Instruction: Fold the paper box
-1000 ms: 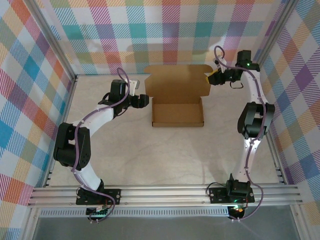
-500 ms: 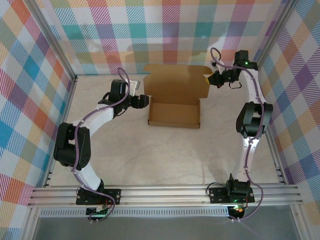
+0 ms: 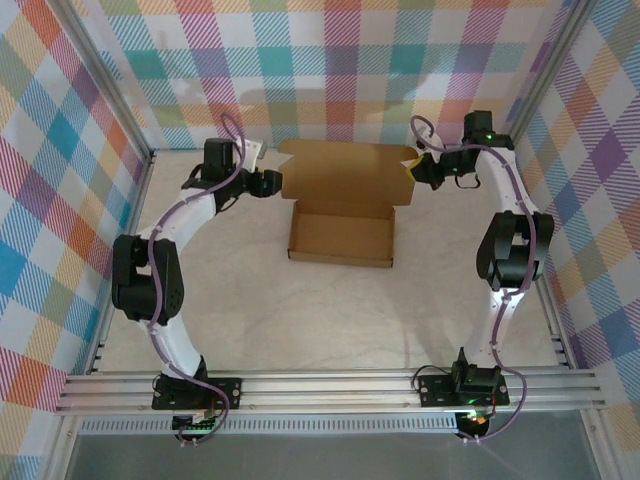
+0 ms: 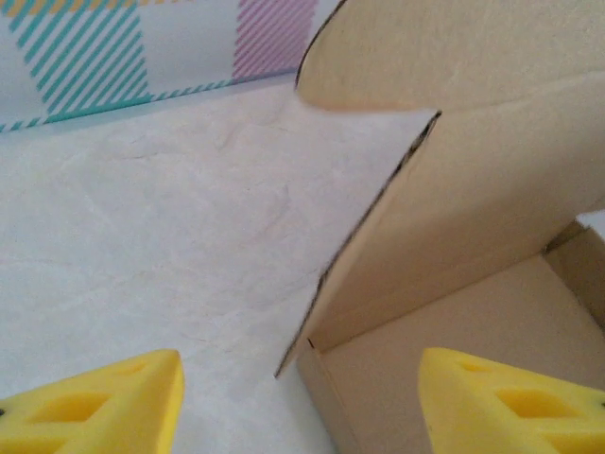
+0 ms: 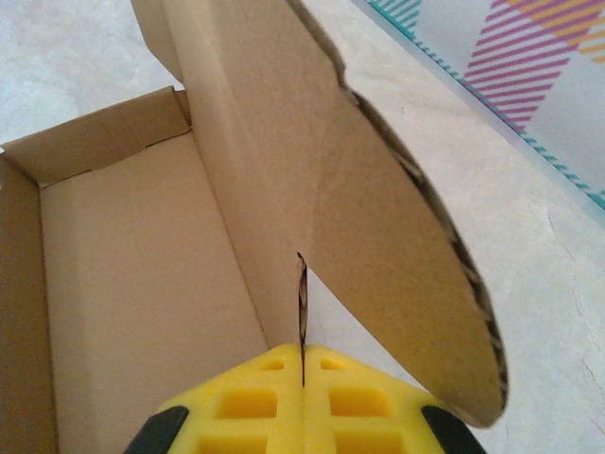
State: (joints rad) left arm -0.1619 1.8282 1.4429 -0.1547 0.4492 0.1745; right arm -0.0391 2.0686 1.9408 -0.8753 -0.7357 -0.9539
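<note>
Nearest, along the table's front edge, an aluminium rail (image 3: pixel 320 385) with both arm bases bolted on. Beyond it, bare pale table (image 3: pixel 330 320). Farther in, toward the back and about midway between the two arms, the paper box (image 3: pixel 340 238): a shallow brown tray lying flat on the table, open side up, walls raised. Behind the tray, joined along its far wall, the lid panel (image 3: pixel 345 175), standing roughly upright with a rounded flap at each end. At the lid's left end, just beside that flap, the left gripper (image 3: pixel 272 183). In its wrist view the left gripper (image 4: pixel 302 407) is released and spread wide, yellow fingers (image 4: pixel 104 402) far apart, nothing held, with table and the tray's near corner in the gap ahead. At the lid's right end, the right gripper (image 3: pixel 415 170). In its wrist view the right gripper (image 5: pixel 302 392) is clenched, yellow pads (image 5: pixel 250 407) pressed together on a thin cardboard edge at the end flap. Farthest back, the plaid wall (image 3: pixel 330 60).
</note>
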